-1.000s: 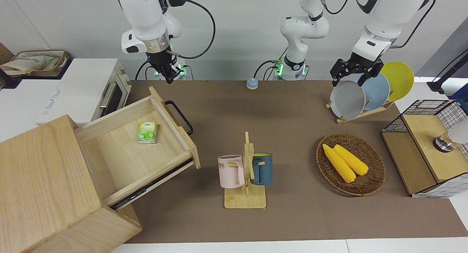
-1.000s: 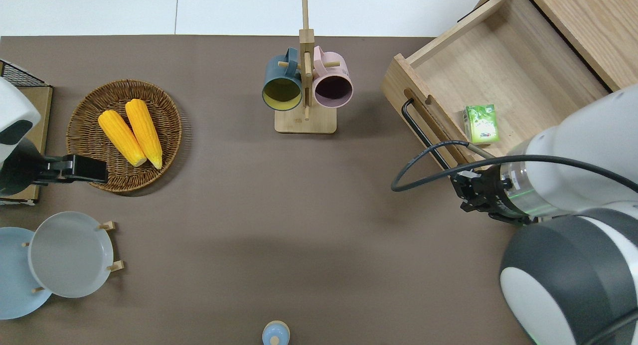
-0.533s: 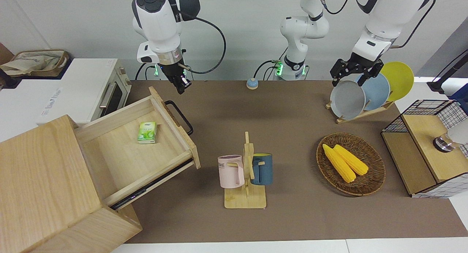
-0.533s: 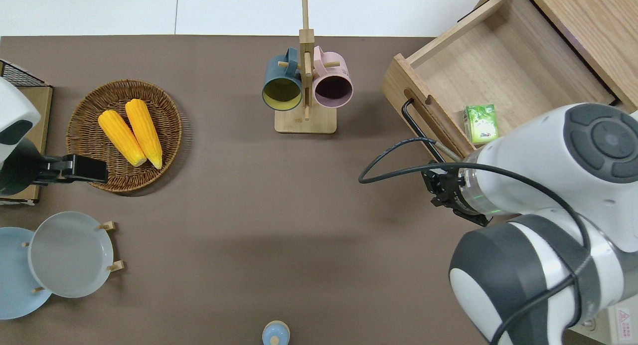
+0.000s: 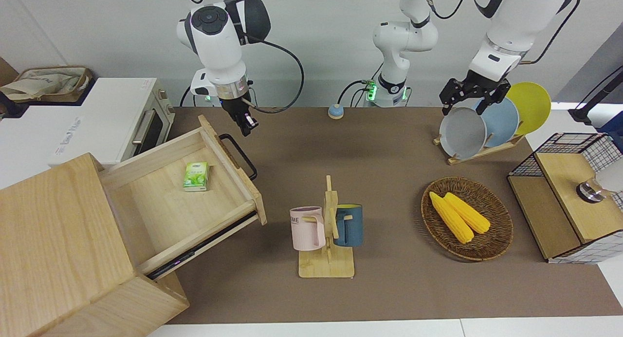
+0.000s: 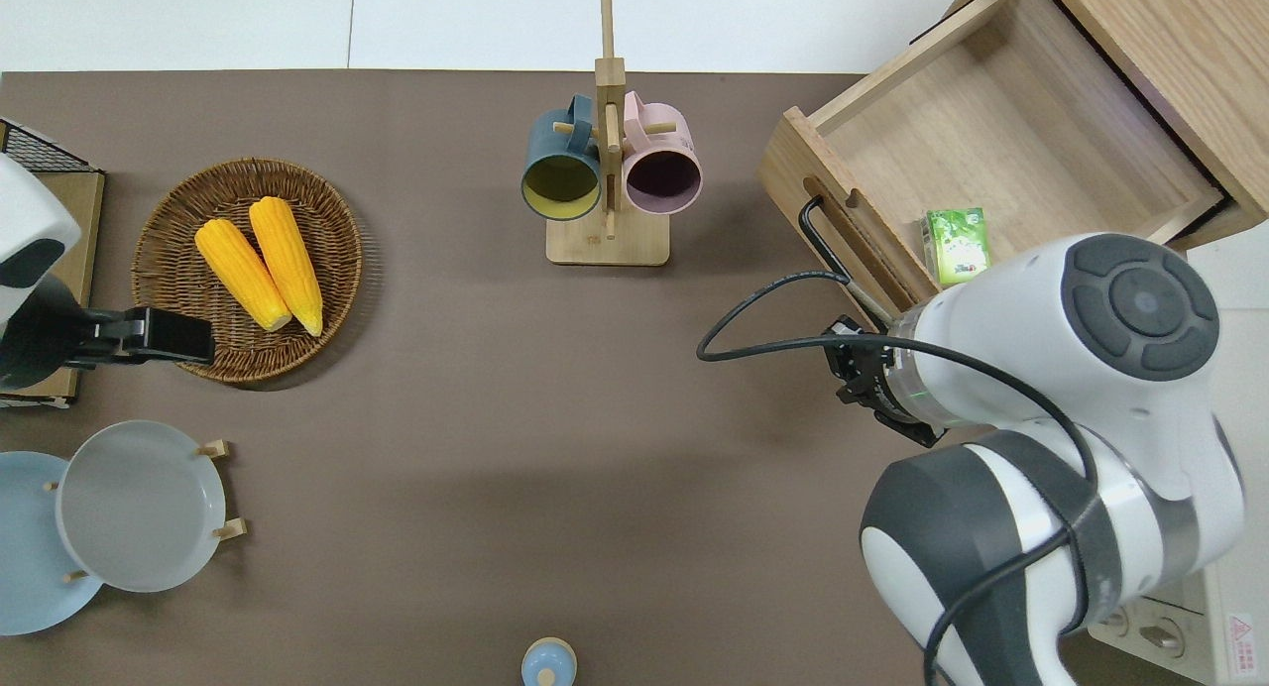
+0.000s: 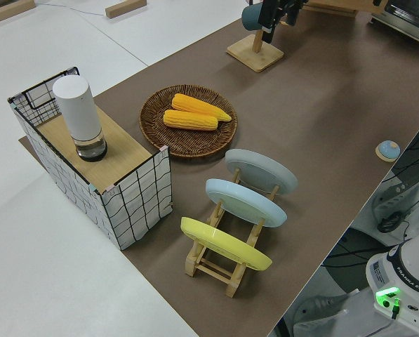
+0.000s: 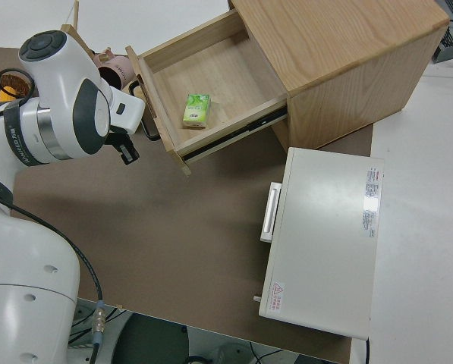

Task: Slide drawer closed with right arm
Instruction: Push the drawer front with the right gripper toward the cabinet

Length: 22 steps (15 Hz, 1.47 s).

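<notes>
Right gripper (image 5: 248, 127), finger state indeterminate, has shifted from over the drawer's corner to the mat beside its black handle (image 5: 238, 154); drawer (image 5: 194, 200) remains fully open, unpushed. Left arm parked.

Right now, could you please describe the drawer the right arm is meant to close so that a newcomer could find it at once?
Find the big light-wood cabinet at the right arm's end of the table. The drawer is the wide shallow tray pulled out of it, holding a small green packet. Its black bar handle sets it apart from the white toaster oven beside it, whose handle is silver.
</notes>
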Available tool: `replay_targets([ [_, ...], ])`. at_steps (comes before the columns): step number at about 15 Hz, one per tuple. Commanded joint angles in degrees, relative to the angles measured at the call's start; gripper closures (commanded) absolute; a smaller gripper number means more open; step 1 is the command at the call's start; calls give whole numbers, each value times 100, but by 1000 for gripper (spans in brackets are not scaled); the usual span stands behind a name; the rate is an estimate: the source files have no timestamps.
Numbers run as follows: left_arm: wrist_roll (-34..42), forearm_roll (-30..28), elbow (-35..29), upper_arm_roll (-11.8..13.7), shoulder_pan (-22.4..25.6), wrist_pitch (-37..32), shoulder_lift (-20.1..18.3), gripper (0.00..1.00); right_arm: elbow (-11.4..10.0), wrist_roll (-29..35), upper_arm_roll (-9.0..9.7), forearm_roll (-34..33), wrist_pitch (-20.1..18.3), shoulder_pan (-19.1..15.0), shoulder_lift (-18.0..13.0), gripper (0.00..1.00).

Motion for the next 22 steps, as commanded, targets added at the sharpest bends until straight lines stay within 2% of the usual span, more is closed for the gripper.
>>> replay_targets([
  [1,8,73,13,21,-21,-82,-48,5,-280,305,9,-69,430,121,23,1000],
  [10,8,73,12,21,-21,-82,-48,2,-210,867,9,-623,930,209,506,1000],
  [14,8,73,12,21,-21,-82,-48,2,-69,946,0,-773,966,200,682,1000],
  [17,8,73,12,21,-21,-82,-48,5,115,999,-8,-886,966,209,822,1000],
  [22,8,73,21,21,-21,-82,-48,2,274,1236,-26,-1124,966,209,990,1000],
])
